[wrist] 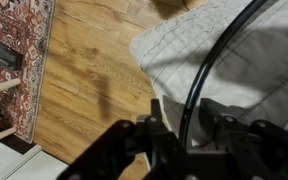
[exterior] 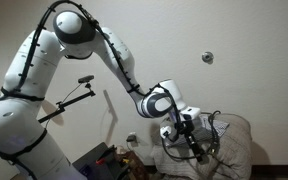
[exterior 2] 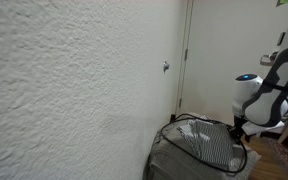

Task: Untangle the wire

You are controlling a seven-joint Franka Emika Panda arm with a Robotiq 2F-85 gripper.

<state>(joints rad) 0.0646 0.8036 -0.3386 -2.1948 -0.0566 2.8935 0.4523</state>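
Gripper (wrist: 184, 128) comes in from the bottom edge. Wire (wrist: 196, 88) arcs from the top-right corner down between its fingers; clamped or not, can't tell. Cloth (wrist: 169, 52) covers the right side, wood floor (wrist: 84, 85) the centre, rug (wrist: 9, 45) the left edge.

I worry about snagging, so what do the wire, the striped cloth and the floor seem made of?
The wire: probably a smooth black plastic or rubber jacket, going by its faint sheen. The striped cloth: matte woven fabric, showing fine stripes and soft folds. The floor: wood planks with visible grain, lightly glossy.
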